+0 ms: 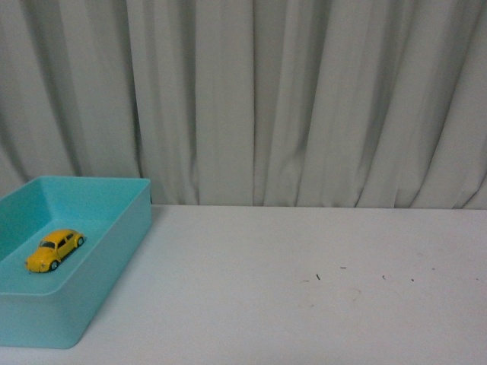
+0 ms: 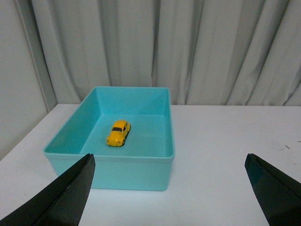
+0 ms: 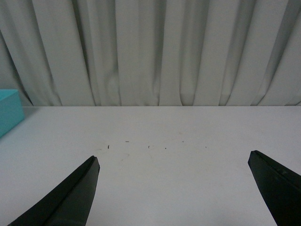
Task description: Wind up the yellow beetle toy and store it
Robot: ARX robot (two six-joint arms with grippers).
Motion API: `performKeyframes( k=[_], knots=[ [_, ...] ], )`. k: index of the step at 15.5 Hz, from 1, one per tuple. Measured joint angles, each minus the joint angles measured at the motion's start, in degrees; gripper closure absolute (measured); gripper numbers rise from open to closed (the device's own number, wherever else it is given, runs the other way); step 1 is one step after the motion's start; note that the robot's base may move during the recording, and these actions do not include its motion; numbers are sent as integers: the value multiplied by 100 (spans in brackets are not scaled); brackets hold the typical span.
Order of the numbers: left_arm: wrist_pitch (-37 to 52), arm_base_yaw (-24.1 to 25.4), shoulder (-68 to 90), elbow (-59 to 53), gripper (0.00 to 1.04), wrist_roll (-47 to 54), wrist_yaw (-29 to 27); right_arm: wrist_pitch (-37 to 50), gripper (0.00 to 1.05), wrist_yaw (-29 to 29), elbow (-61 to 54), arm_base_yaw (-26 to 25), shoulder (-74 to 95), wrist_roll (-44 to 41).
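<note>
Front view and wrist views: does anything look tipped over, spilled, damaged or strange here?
Nothing stands out. The yellow beetle toy stands upright on its wheels inside the turquoise bin. The only blemish is a few small dark specks on the white table. The left gripper and right gripper are open and empty.

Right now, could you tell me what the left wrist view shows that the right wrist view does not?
Only the left wrist view shows the yellow beetle toy, lying inside the teal bin, and the open left gripper. Only the right wrist view shows the open right gripper. Both show the white table and grey curtain.
</note>
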Motion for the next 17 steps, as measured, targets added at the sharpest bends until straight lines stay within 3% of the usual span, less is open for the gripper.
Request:
performKeyframes(
  k=[17],
  knots=[
    [-2, 0, -2, 0, 7, 0, -2, -4, 7, 0, 0, 0, 0, 2]
  ],
)
